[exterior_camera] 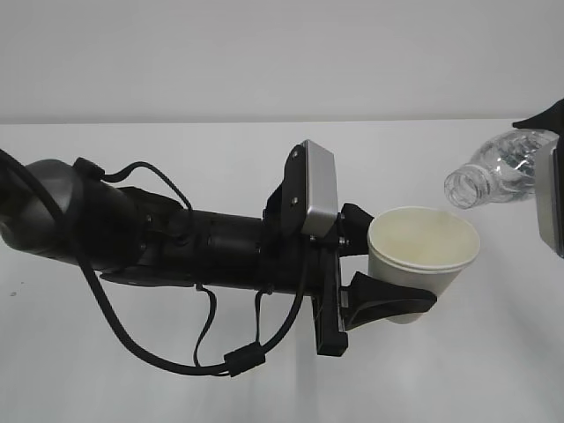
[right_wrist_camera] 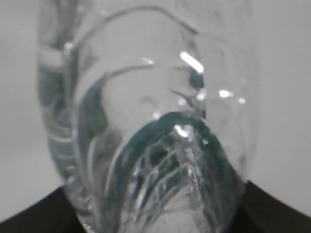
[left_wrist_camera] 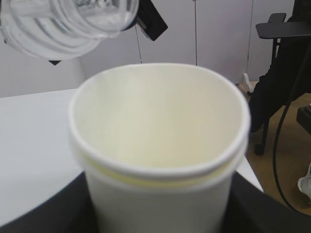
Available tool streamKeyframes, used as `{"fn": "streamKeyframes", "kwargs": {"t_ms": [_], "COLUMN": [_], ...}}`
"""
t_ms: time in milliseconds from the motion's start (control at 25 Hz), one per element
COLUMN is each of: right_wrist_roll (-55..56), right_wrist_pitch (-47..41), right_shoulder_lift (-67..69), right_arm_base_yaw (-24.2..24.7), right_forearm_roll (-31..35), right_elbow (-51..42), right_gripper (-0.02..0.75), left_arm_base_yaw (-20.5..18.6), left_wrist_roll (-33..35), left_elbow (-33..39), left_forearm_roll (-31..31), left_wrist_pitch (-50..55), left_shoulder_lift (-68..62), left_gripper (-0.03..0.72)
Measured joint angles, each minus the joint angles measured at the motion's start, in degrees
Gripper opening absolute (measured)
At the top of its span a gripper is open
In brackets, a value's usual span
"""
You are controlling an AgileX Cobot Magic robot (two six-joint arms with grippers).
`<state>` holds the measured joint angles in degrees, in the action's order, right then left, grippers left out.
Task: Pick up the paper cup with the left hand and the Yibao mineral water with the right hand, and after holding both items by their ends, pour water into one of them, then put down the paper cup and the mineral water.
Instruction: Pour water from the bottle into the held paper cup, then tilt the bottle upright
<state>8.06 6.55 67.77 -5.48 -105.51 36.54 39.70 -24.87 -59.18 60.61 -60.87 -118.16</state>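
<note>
1. Close by, the left hand (exterior_camera: pixel 388 273) grips the paper cup (exterior_camera: pixel 423 260) by its lower half, raised off the table (exterior_camera: pixel 493 370); it looks dry inside.
2. Farther right, the right hand (exterior_camera: pixel 551 185) clasps the Yibao mineral water (exterior_camera: pixel 498 172), tilted, mouth beside the rim.
3. Both are lifted; pouring and setting down remain.

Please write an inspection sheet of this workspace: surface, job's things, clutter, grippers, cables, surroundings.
Surface: white table, bare.
Job's things: paper cup held above the table, no water visible inside; mineral water bottle tilted, capless mouth toward the cup, up and right of its rim.
Clutter: nothing seen.
Grippers: left gripper shut on the cup; right gripper holds the bottle's rear end.
Cables: black cable loops under the left arm.
Surroundings: white wall.
</note>
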Motion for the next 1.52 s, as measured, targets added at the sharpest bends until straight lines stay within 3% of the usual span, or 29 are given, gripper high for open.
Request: {"fn": "streamKeyframes", "kwargs": {"t_ms": [440,1520], "right_wrist_roll": [0.1,1.3], "right_wrist_pitch": [-1.3,-1.9], "right_shoulder_lift": [-0.1,-0.1], "right_arm_base_yaw": [-3.5,-3.5], "right_forearm_roll": [0.0,0.0], "right_elbow": [1.7,2.1], "right_gripper": [0.434,0.434], "left_arm_base_yaw": [0.0,0.0], "left_wrist_roll": [-0.1,-0.1], "left_elbow": [0.0,0.0], "left_forearm_roll": [0.0,0.0], "left_wrist_pitch": [0.1,0.1], "left_shoulder_lift": [0.0,0.0], "left_gripper": [0.418,0.418]}}
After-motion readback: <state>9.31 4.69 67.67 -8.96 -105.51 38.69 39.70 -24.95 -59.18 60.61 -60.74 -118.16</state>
